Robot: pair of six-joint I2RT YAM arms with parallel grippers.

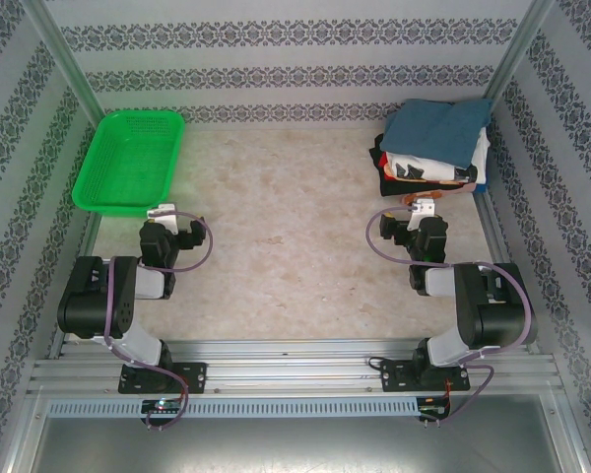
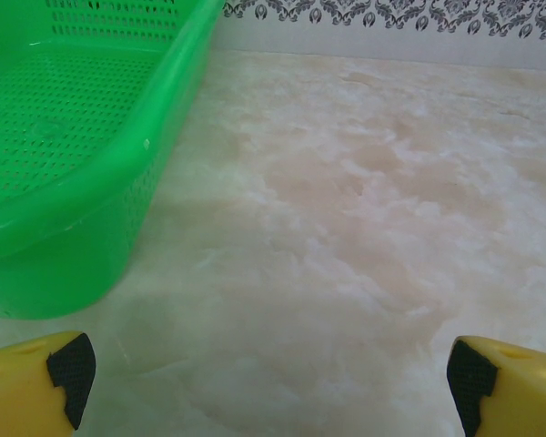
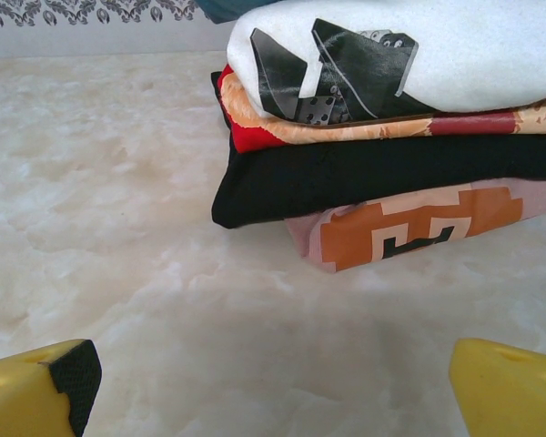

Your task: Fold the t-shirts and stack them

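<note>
Standing here, I can't make out a single word, number or brand on anything. The white t-shirt bears a black graphic, and the bottom shirt has blocky orange shapes (pictures rather than letters, as far as I can tell).

Left arm and right arm: black housings, pale grey links, a purple cable looped on each. Fingers yellow; pads black.

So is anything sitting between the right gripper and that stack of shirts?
Nothing visible. The right gripper is open and faces the stack of t-shirts across bare table. The green basket sits far off on the left side.
</note>
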